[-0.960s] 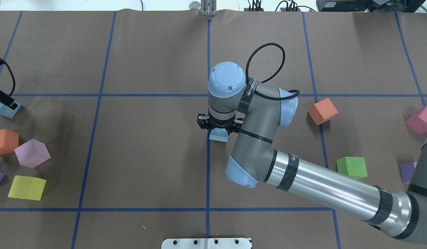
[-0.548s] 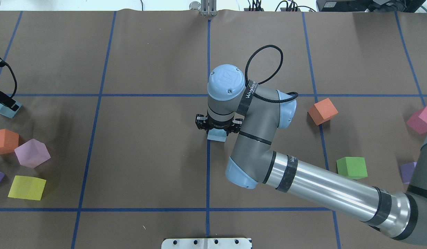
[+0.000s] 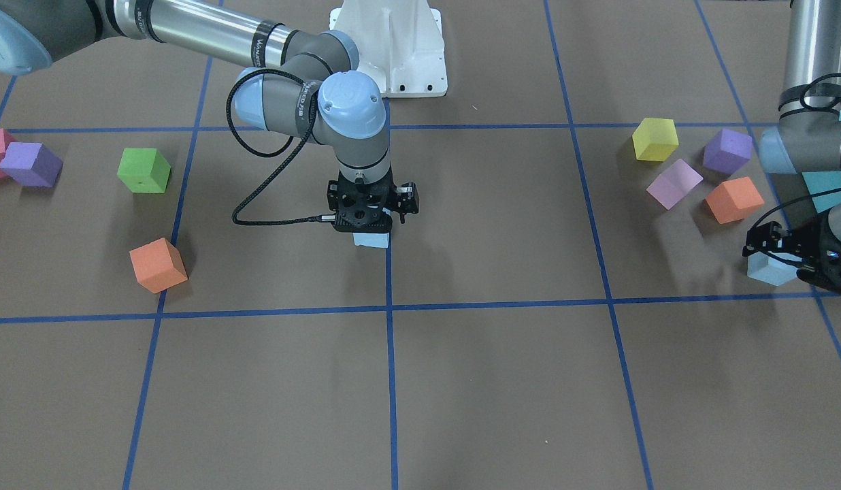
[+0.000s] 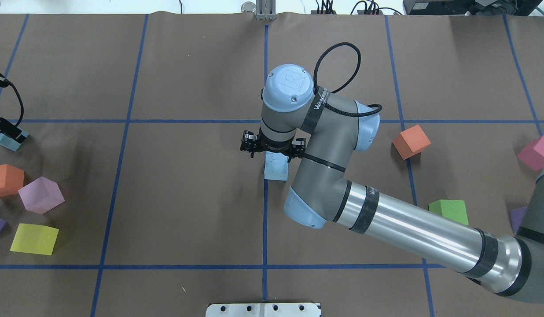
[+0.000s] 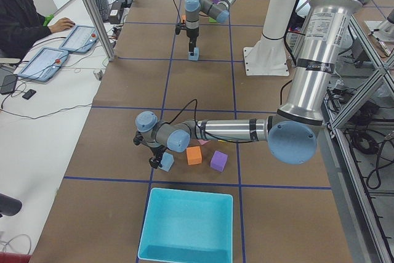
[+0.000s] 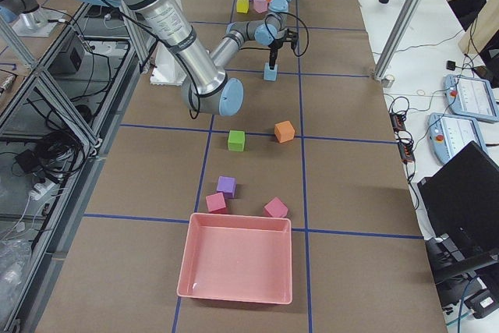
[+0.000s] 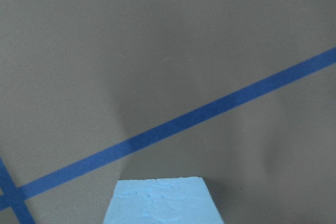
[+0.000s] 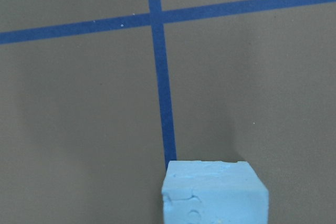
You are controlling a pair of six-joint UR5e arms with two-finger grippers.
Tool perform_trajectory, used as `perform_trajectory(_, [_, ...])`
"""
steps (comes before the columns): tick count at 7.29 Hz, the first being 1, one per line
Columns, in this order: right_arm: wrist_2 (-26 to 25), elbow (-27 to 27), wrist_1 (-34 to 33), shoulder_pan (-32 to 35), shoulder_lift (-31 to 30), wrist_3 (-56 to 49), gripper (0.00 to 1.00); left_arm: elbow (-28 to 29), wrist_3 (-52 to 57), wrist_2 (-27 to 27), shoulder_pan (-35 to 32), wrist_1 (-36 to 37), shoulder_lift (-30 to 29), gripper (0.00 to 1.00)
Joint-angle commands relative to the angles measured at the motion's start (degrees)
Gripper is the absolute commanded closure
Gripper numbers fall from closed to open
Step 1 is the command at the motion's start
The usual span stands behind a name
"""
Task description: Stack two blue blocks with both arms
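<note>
Right hand (image 4: 272, 149) stands upright over blue block 1 (image 4: 276, 168), which sits on the counter (image 4: 188, 198) right on the centre blue line (image 4: 265, 229). Its fingers have let go of the block and risen above it. Blue block 2 (image 3: 764, 271) is well apart, near the counter's end, at the left hand (image 3: 781, 262), and that hand hasn't closed yet. This looks like the base-setting step. Next call: the right arm clears off, then the left arm carries block 2 across, past the orange cube (image 3: 733, 199), and squares it on top.
</note>
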Motion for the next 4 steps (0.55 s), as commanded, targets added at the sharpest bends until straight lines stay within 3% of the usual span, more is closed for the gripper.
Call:
perform_trajectory(1, [7.7,3.3,-0.4,6.3,-1.8,-1.1,0.00,0.2,0.0,0.0,0.2,-0.4,-0.1,0.23])
perform_trajectory(3, [9.9,9.2,-7.1,11.7,-6.2,-10.6,0.00,0.3,-0.1,0.0,0.5,-0.5,-0.2,0.36])
perform_trajectory(4, [12.5,13.0,-12.1,15.8,-9.3,-17.9,0.00,-0.2,-0.6,-0.1,0.5,-0.4,-0.7,0.37])
